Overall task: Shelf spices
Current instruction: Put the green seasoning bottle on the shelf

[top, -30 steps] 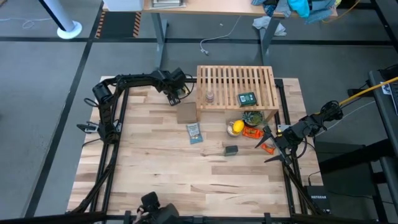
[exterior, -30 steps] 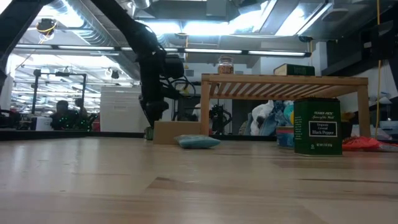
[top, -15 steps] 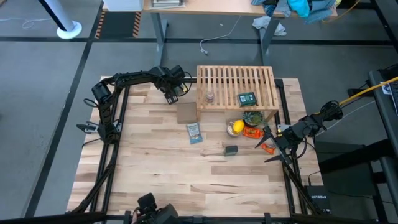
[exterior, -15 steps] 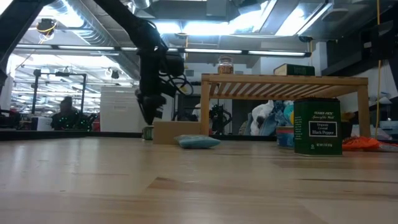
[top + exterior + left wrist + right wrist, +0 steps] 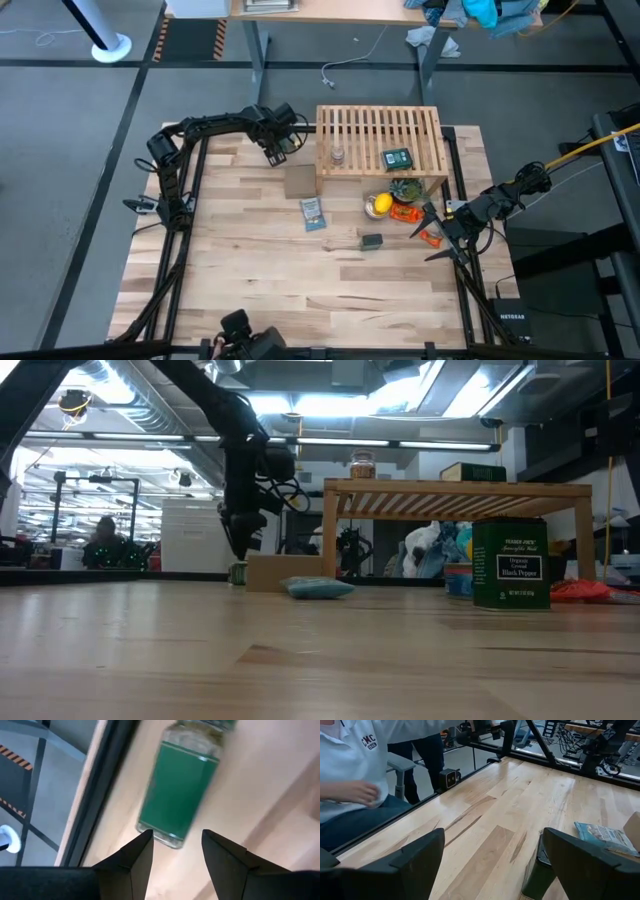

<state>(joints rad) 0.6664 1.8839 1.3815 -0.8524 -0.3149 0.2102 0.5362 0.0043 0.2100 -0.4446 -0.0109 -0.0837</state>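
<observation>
Parted jaws of the left gripper (image 5: pixel 173 851) are held above the rectangular green bottle (image 5: pixel 181 790); right gripper (image 5: pixel 490 865) is spread wide at the slatted wooden shelf's (image 5: pixel 380 140) four o'clock.

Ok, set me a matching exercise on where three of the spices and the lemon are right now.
Things:
1. small clear glass jar
2. green bottle
3. dark rectangular tin
4. yellow lemon

Places:
A. lying just ahead of the left gripper
B. on top of the light wooden slatted shelf
C. on the table, just before the shelf
D. on the open table, farther out

Pairs: 1-B, 2-A, 3-D, 4-C
</observation>
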